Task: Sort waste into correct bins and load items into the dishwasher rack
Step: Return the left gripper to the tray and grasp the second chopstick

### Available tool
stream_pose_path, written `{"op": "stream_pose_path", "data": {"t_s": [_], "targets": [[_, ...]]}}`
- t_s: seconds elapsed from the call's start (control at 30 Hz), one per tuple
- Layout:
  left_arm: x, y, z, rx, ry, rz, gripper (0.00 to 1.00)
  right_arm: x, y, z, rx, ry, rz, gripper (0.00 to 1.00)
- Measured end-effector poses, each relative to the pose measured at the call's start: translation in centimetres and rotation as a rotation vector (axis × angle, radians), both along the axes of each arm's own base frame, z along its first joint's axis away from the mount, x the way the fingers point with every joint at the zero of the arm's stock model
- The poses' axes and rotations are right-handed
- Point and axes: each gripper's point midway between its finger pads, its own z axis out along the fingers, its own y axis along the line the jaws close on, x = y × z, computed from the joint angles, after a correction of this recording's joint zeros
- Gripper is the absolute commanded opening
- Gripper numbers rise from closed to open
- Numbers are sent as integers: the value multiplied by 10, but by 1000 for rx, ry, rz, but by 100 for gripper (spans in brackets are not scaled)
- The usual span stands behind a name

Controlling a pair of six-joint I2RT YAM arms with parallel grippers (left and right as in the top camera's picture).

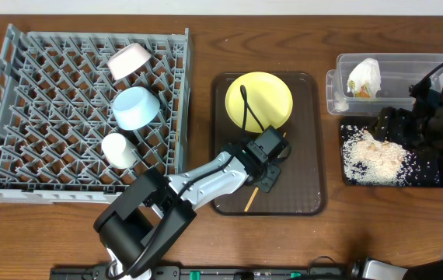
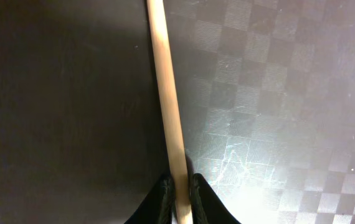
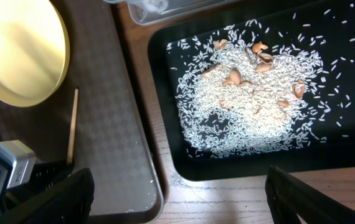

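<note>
The left gripper (image 2: 179,186) is closing narrowly on a slim wooden chopstick (image 2: 165,93) lying on the dark brown plastic serving tray (image 1: 303,187), in front of the round yellow plate (image 1: 268,97). The right gripper (image 3: 180,180) is hanging wide open over the shallow black rectangular tray (image 3: 352,143) of whitish rice crumbs (image 3: 246,106) at the wooden desk's (image 1: 206,39) right edge. The left arm is hiding the chopstick's middle.

Soft, even light fills the overhead view, leaving only faint shadows on the desk (image 1: 206,47). In the left wrist view, glare whitens the brown tray (image 2: 240,180) just right of the chopstick (image 2: 165,93), while left of the chopstick the tray sinks into darkness.
</note>
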Motion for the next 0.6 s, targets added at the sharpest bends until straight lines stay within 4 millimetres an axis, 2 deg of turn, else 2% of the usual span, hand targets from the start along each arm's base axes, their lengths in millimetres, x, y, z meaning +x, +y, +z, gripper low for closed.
{"op": "stream_pose_path", "data": {"t_s": [0.4,0.6], "targets": [[0,3,-2,72,-65,11,15,0,0,0,0,2,0,86],[-2,2,-1,107,-107,3,8,-1,0,0,1,4,0,86]]}}
